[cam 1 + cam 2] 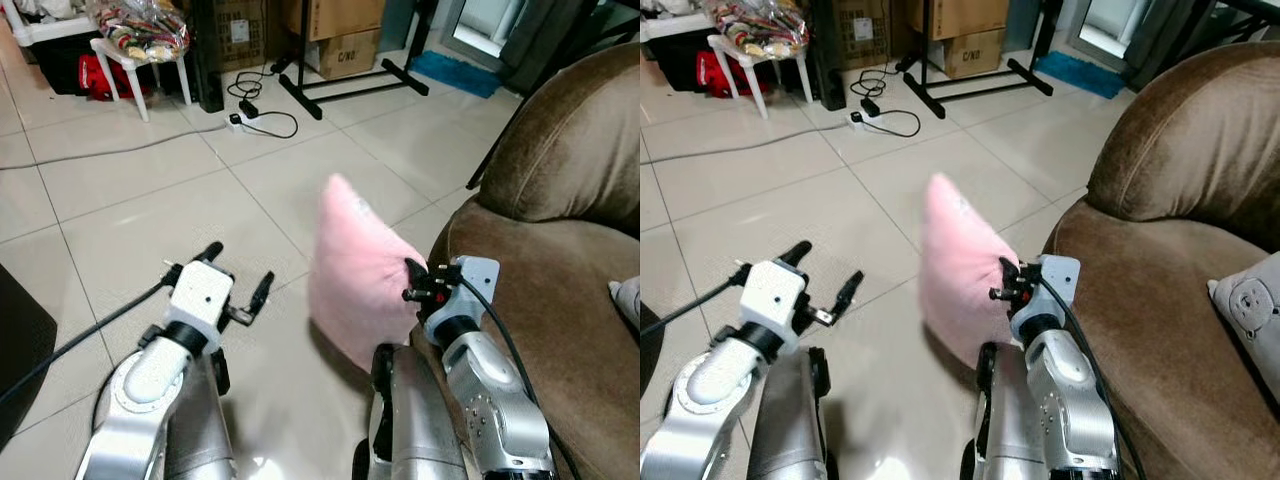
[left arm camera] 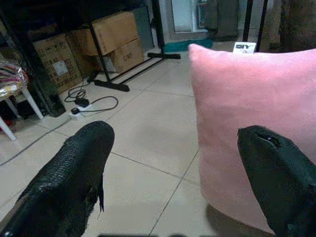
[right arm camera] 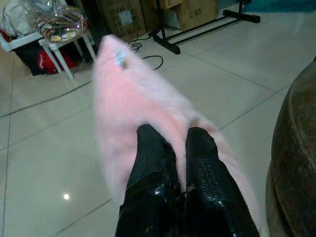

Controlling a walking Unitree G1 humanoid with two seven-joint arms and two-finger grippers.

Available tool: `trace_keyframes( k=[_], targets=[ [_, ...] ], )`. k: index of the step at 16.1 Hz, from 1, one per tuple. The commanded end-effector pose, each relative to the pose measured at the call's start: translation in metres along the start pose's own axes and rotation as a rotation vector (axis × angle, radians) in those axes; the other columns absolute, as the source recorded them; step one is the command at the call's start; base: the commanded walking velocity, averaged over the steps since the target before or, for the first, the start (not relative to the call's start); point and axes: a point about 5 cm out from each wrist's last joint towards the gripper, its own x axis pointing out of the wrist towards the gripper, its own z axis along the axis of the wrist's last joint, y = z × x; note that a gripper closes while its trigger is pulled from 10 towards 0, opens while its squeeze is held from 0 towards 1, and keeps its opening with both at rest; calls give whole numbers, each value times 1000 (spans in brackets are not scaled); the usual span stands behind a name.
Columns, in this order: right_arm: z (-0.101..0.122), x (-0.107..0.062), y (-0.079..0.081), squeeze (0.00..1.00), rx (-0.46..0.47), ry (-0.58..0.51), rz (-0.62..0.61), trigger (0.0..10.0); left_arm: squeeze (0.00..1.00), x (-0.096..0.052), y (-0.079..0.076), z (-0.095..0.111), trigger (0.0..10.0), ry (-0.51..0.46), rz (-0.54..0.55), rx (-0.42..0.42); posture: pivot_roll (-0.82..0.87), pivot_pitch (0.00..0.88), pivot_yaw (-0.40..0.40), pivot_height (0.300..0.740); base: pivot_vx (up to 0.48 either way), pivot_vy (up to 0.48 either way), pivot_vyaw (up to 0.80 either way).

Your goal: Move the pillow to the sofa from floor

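**Pillow pinched at one edge, lifted beside the sofa**

The right claw (image 3: 170,163) has its two black fingers pressed close together on a fold of the pink pillow (image 1: 355,270), which hangs off the tiled floor (image 1: 150,200) just beside the brown sofa (image 1: 1160,300). The left claw (image 1: 235,275) stands wide and empty nearby. The pillow looks light, soft and floppy; an edge pinch may slip, so gripping deeper into the stuffing seems safer.

Right tool (image 3: 177,143) raised beside the robot's right side, fingers pinched nearly together on pink fabric. Left tool (image 1: 236,268) extended forward, fingers spread, holding nothing.
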Motion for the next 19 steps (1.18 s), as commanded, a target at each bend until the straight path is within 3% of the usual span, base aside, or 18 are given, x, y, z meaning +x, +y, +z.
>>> trace_keyframes(
  k=[1,3,7,19],
  targets=[
    [15,-1,0,0,-14,-55,5,10000,0,0,-1,-2,10000,8,4,-9,26,0,-92,515,0,0,0],
    [14,-1,-2,0,-54,-28,-8,10000,0,-3,3,-4,10000,17,40,-24,39,0,-103,540,0,0,0],
    [17,1,-4,0,-46,-22,-23,10000,0,-4,7,-3,10000,11,65,-5,43,0,-102,580,0,0,0],
    [14,-2,-6,0,-44,-5,-50,10000,0,0,6,-4,10000,17,54,0,29,0,-91,695,0,0,0]
  ],
)
